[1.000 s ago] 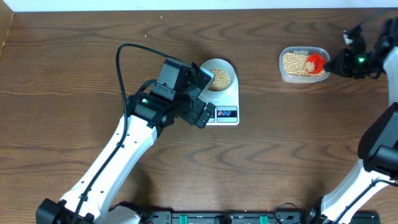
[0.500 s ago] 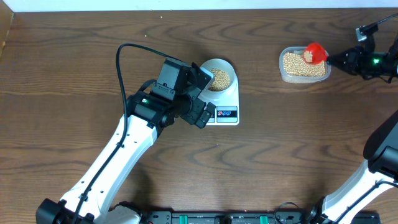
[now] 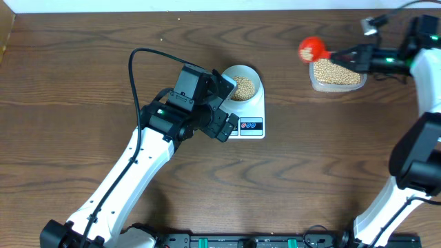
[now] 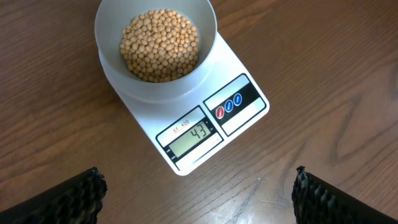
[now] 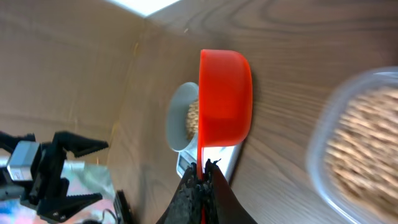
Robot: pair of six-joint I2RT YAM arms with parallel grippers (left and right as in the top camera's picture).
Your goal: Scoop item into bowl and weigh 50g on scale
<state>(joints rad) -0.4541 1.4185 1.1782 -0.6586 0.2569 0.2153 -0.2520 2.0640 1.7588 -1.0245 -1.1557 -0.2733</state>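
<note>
Beans (image 4: 160,45) are piled in the little pale bowl (image 4: 205,18), filling its bottom and reaching partway up the sides. The bowl sits on the white scale (image 4: 252,109), on the end away from the readout. In the left wrist view that's the plate's 11 o'clock end, and the display (image 4: 191,135) at the 5 o'clock edge reads 43. Three small round buttons (image 4: 225,107), one red and two blue, are just beside the display at its 2 o'clock.

The left gripper (image 4: 199,180) hangs over the display end of the scale. Its fingers are spread wide, one in each bottom corner of its own camera view, and they're touching nothing.

From overhead, the clear plastic tub (image 3: 312,77) with more beans sits well apart from the bowl, at about its 3 o'clock. The red scoop (image 3: 311,49) is up by the tub's 11 o'clock corner, at about 2 o'clock from the bowl. The right gripper (image 5: 202,180) is pinched tight on the scoop's thin handle. In the right wrist view the scoop is seen from the side, so I can't tell if there's anything in it, and the tub is a blur at 3 o'clock.

Everything's on a brown wooden table (image 3: 310,172).
</note>
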